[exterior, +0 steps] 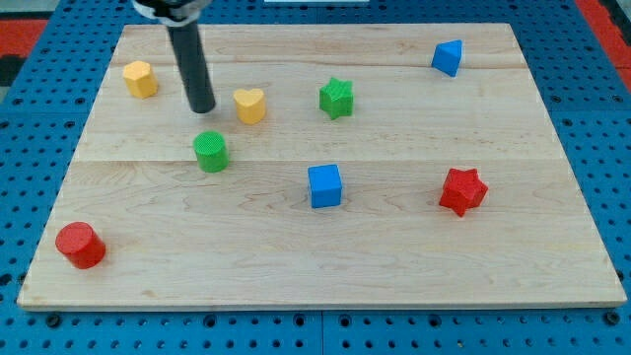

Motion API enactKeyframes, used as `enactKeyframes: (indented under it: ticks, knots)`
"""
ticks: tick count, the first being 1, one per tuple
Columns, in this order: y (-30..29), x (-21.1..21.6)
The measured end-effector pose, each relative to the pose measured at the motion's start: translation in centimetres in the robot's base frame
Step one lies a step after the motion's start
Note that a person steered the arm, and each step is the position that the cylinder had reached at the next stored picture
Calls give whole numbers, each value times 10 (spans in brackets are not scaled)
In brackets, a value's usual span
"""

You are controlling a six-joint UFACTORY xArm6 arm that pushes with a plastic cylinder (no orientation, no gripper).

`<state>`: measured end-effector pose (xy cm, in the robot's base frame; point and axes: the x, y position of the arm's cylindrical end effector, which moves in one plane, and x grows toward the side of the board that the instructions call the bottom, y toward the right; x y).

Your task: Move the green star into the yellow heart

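Wooden tabletop (296, 247), pale planks, resting on a blue perforated base (611, 148); contents listed from the view's left to the view's right.

A red cylinder block (80, 245) sits near the bottom-left corner. A yellow block (140, 79), roughly hexagonal, lies near the top-left. Just to its right the straight dark rod (191, 59) comes down from the view's top; its tip (201, 106) meets the wood between the yellow hexagonal block and the yellow heart block (250, 105), close to the heart's left side but apart from it. The rod carries no hand, so there is no opening or grasp to report.

A green cylinder block (210, 151) stands just below the tip and left of the heart. A blue cube block (324, 185) lies near the middle of the tabletop. The green star block (336, 98), the piece to be moved, sits to the right of the yellow heart at about the same height in the view, with bare wood between them; the tip is on the heart's far side from it.

A blue block (448, 56), wedge-like, lies near the top-right. A red star block (462, 190) lies lower right.
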<state>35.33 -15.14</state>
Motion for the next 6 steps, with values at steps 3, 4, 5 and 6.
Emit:
enactKeyframes:
  ticks: [3,4,5,6]
  knots:
    - [52,-9]
    - [80,-51]
    - [168,-64]
    - [242,-42]
